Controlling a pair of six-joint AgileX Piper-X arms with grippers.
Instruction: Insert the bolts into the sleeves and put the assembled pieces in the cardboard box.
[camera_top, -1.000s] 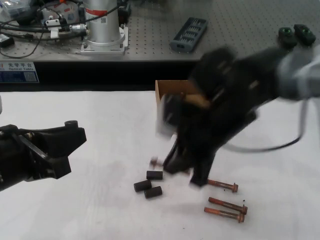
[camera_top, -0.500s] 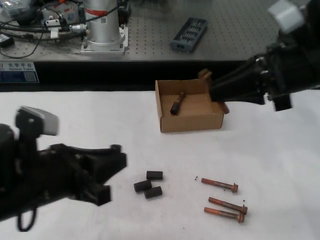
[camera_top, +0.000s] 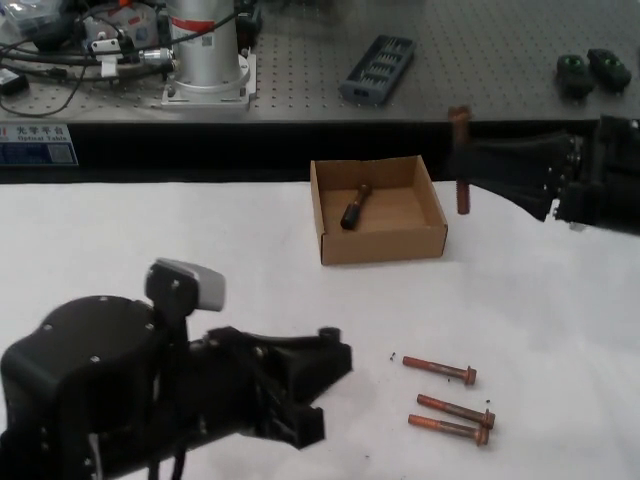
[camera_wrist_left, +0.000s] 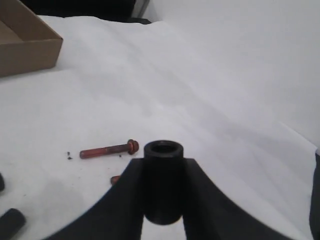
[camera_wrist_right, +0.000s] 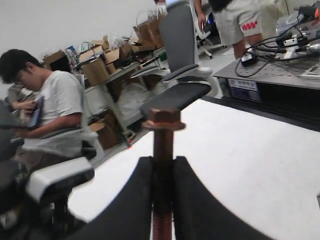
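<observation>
Left gripper (camera_wrist_left: 164, 162) clamps sleeve (camera_wrist_left: 163, 187) between jaws; right gripper (camera_wrist_right: 162, 162) seemingly pinches upright bolt (camera_wrist_right: 163, 135).

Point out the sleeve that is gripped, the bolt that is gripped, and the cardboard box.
sleeve (camera_wrist_left: 163, 185): left wrist view, middle of its side wall.
bolt (camera_wrist_right: 163, 147): right wrist view, its shaft, below the head.
cardboard box (camera_top: 385, 245): high view, its front wall.

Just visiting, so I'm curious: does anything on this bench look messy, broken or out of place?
Nothing much. A few dark specks lie on the white cloth by a loose bolt, like grit. The cardboard box sits upright, undamaged.
</observation>
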